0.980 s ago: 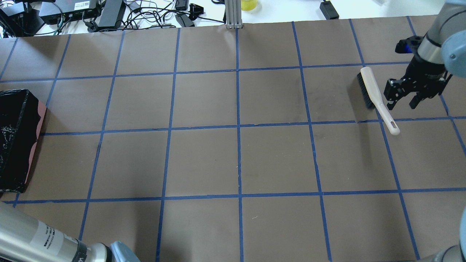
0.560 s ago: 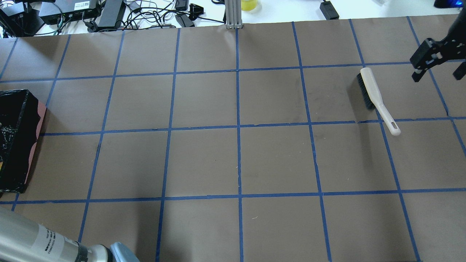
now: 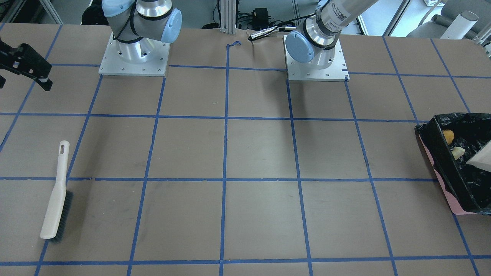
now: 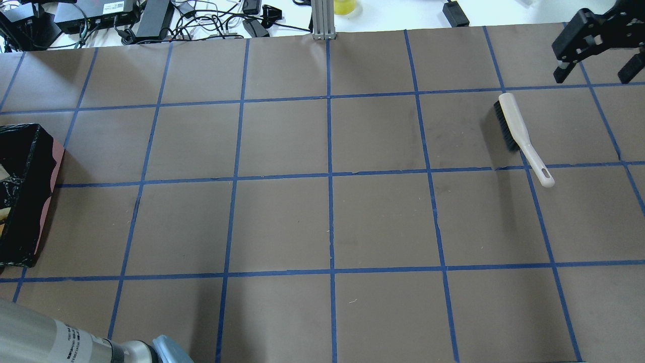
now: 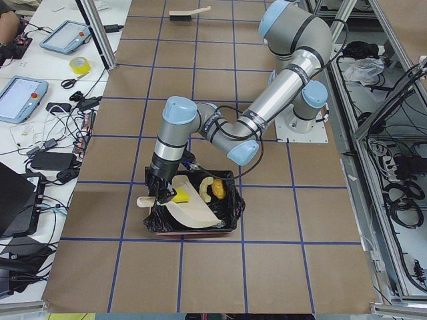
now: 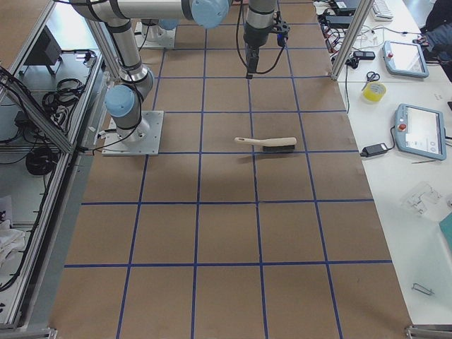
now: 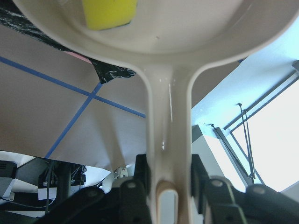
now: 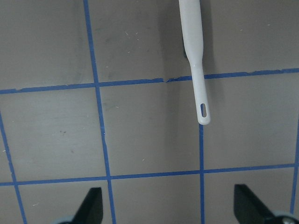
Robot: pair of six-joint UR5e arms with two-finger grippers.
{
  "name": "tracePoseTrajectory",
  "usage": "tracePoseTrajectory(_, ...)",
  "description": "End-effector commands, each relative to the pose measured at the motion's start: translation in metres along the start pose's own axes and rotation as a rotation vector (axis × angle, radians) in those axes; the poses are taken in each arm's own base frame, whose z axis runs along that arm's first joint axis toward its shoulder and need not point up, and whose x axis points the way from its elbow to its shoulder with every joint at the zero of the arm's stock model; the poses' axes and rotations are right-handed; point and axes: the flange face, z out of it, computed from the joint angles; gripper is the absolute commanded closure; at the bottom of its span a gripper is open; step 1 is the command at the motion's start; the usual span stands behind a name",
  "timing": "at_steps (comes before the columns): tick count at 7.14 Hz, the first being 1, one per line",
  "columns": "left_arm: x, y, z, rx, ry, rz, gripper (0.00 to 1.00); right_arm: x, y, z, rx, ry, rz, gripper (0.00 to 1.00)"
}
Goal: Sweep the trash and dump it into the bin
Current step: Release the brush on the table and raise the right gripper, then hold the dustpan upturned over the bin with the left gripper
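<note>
The bin [image 3: 441, 161], pink-sided with a black bag, stands at the table's end; it also shows in the exterior left view [image 5: 230, 212] and the overhead view [image 4: 25, 212]. My left gripper [image 7: 168, 179] is shut on the handle of the beige dustpan [image 7: 196, 56], which is tilted over the bin [image 5: 193, 212]. The yellow wedge [image 7: 110, 14] lies in the pan. The golden-brown lump [image 5: 219, 189] and the shrimp-like piece [image 5: 207, 185] lie in the bin. My right gripper [image 4: 592, 75] is open and empty, high above the table's far right corner.
A beige hand brush [image 4: 519, 132] with black bristles lies flat on the brown paper on the right side, also seen in the right wrist view [image 8: 194, 60]. Cables and boxes lie beyond the table's far edge. Blue tape lines grid the table.
My open right gripper has moved up and away from the brush toward the far right corner. The brush has not moved. A pale dustpan edge now shows over the bin.
</note>
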Motion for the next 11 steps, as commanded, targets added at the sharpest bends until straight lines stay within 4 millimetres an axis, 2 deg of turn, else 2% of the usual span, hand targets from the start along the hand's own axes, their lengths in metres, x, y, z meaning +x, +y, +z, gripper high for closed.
tracePoseTrajectory(1,0.0,-0.006,-0.015,-0.018,0.002,0.056,1.0,-0.082,0.016,0.001,-0.008,0.017,0.051,0.0)
tracePoseTrajectory(2,-0.003,-0.003,-0.021,-0.079,0.015,0.049,1.0,-0.105,0.023,-0.001,0.004,0.006,0.02,0.0)
tracePoseTrajectory(3,-0.006,-0.009,-0.027,-0.164,0.04,0.035,1.0,-0.11,0.03,-0.008,0.027,-0.017,0.015,0.0)
tracePoseTrajectory(5,-0.01,-0.041,-0.047,-0.225,0.062,0.027,1.0,-0.117,0.051,-0.019,0.06,-0.093,0.024,0.0)
tracePoseTrajectory(7,-0.014,-0.072,-0.059,-0.286,0.092,0.016,1.0,-0.118,0.043,-0.019,0.111,-0.104,0.025,0.0)
tracePoseTrajectory(8,-0.013,-0.076,-0.069,-0.318,0.103,0.01,1.0,-0.116,0.039,-0.022,0.149,-0.089,0.032,0.0)
tracePoseTrajectory(9,-0.01,-0.075,-0.082,-0.333,0.118,0.006,1.0,-0.11,0.035,-0.017,0.14,-0.02,0.038,0.0)
tracePoseTrajectory(11,-0.01,-0.086,-0.093,-0.331,0.125,0.006,1.0,-0.111,0.021,-0.004,0.132,-0.02,0.079,0.01)
